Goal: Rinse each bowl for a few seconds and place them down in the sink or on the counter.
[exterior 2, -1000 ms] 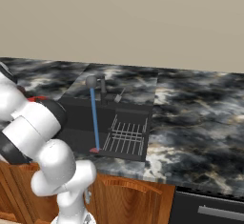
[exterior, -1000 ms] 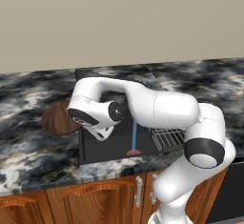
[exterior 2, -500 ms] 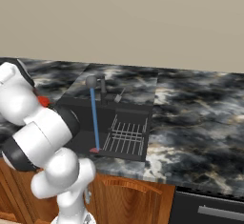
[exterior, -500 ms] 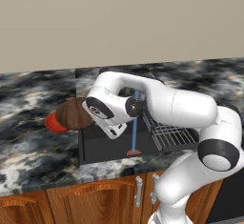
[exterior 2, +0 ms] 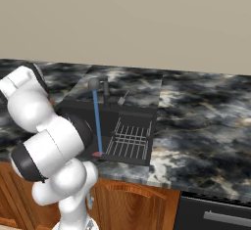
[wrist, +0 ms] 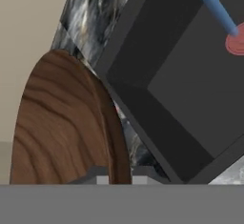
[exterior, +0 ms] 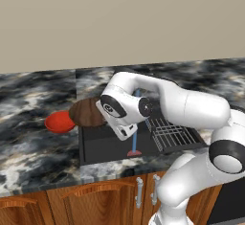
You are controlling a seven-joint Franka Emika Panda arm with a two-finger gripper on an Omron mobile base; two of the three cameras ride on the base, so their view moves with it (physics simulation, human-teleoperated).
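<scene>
The dark brown wood-grain bowl (exterior: 86, 113) hangs tilted just above the counter at the sink's left edge. My gripper (exterior: 102, 108) is shut on its right rim. In the hand view the brown bowl (wrist: 62, 123) stands on edge at the left, its rim pinched in my gripper (wrist: 118, 178). The red bowl (exterior: 59, 122) rests on the counter (exterior: 28, 142), partly under the brown one. The dark sink (exterior: 107, 145) lies to the right of both bowls. A blue water stream (exterior: 137, 126) falls from the faucet (exterior 2: 98, 84) onto the basin floor (wrist: 190, 89).
A wire rack (exterior: 171, 135) fills the sink's right side. The rack (exterior 2: 130, 138) and stream (exterior 2: 96, 121) also show from the right. Wooden cabinets (exterior: 72, 200) run below the counter, and a beige wall stands behind it. My arm arches over the sink's middle.
My gripper has carried the brown bowl to the right, off the red bowl and toward the sink's left edge. The red bowl stays on the counter, now mostly uncovered.
</scene>
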